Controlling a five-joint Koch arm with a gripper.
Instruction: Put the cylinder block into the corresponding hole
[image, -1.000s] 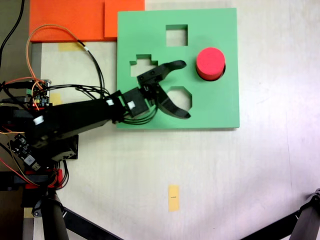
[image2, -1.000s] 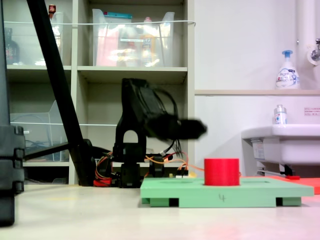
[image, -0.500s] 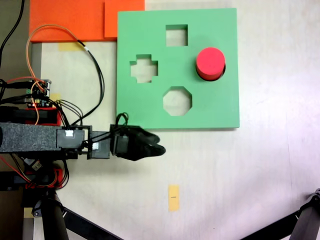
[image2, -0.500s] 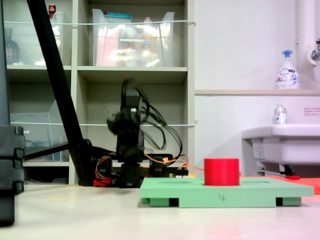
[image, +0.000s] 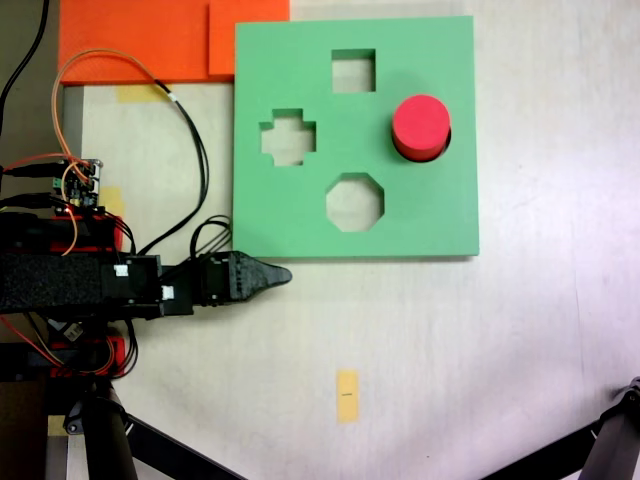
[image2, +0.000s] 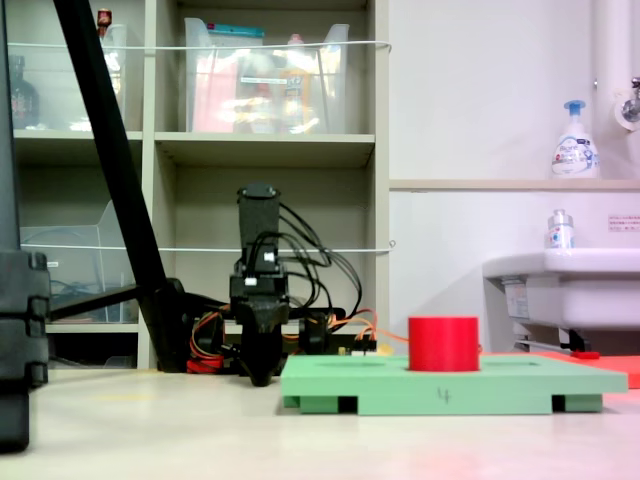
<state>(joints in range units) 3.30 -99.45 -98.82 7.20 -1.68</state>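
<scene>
Block: the short bright red foam cylinder (image: 421, 127) stands upright in the round cutout (image: 444, 140) of the square green foam board (image: 300, 215), most of its height still above the board.
Pincer: black pincer (image: 268, 275) pressed together, empty, over the pale counter (image: 450, 350), just beside the board's lower-left corner in the first exterior view.
Handling: looks light, soft, squashy, unlikely to break.
Grip spot: opposite sides of the curved wall, gently.

You see orange foam sheets (image: 150, 40) at the first exterior view's top left, a yellow tape strip (image: 346, 395) lower down, and a soap bottle (image2: 575, 142) above a white sink (image2: 560, 285).
</scene>
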